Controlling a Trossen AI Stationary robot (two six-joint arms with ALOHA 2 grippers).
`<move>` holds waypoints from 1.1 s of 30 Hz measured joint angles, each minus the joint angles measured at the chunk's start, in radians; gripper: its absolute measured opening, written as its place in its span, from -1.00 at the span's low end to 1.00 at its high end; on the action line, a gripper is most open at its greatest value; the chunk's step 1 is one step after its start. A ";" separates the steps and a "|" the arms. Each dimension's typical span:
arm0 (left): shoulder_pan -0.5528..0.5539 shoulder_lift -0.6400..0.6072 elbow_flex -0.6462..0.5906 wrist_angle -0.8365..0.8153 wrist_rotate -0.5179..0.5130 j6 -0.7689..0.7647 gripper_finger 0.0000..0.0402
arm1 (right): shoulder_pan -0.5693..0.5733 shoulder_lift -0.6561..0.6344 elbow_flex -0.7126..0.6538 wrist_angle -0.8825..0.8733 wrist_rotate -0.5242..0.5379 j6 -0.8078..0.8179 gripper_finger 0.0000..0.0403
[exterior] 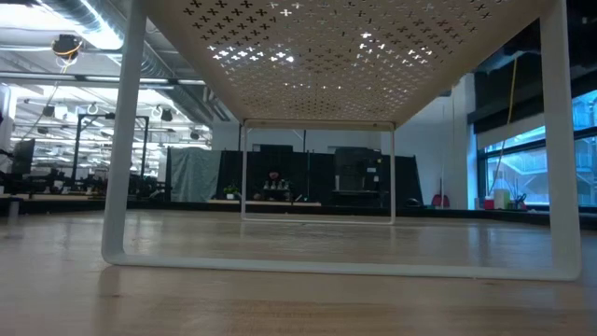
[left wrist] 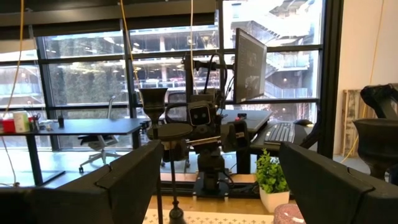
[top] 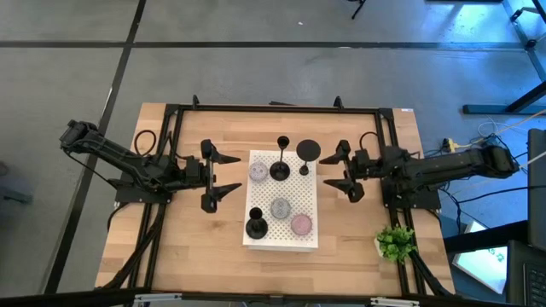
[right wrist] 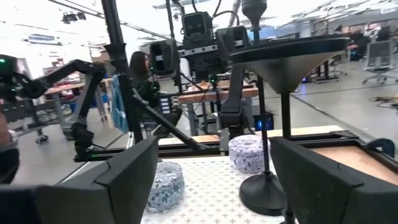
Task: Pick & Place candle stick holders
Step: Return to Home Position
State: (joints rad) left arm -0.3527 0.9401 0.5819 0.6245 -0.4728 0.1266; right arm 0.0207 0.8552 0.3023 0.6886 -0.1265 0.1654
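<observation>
Right claw, fingers spread wide and empty, hovering just beside the right edge of the white perforated shelf at mid-bench. Nearest to it is the dish-topped candle stick holder, upright, with its round base flat on the shelf top. Just beyond stands the cup-topped candle stick holder, also upright, with a pale knit-textured candle beside it. Farther along the shelf are a grey candle and a pink candle. At the opposite corner stands the third candle stick holder. All three holders are on the shelf, apart from one another, none held. Beyond the shelf is the left claw, likewise open and empty, just beside the left edge. A small potted plant sits at the bench corner on the right arm's side.

Handling, as judged: rigid, probably metal, and fairly light. The smooth finish makes them liable to slip. They are tall on a narrow stem, so easily tipped despite the flat base. The best hold is across the thin stem, about mid-height or just under the cup, with the fingers closing from the side and the holder carried upright. The dish rim and base look too wide and flat for a sure pinch.
</observation>
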 joint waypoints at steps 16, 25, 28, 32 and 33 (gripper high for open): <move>0.000 0.000 0.000 -0.008 -0.005 0.003 0.60 | -0.034 -0.172 0.000 -0.256 0.006 0.062 0.55; 0.000 0.000 0.000 -0.008 -0.006 0.003 0.60 | -0.033 -0.229 0.000 -0.350 0.019 0.093 0.55; 0.000 0.000 0.000 -0.008 -0.006 0.003 0.60 | -0.029 -0.240 0.000 -0.354 0.019 0.093 0.55; 0.000 0.000 0.000 -0.008 -0.006 0.003 0.60 | -0.011 -0.258 0.000 -0.357 0.022 0.091 0.55; 0.000 0.000 0.000 -0.008 -0.006 0.003 0.60 | -0.006 -0.265 0.000 -0.357 0.022 0.090 0.55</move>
State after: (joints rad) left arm -0.3527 0.9401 0.5819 0.6163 -0.4786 0.1298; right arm 0.0145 0.5906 0.3023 0.3317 -0.1047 0.2554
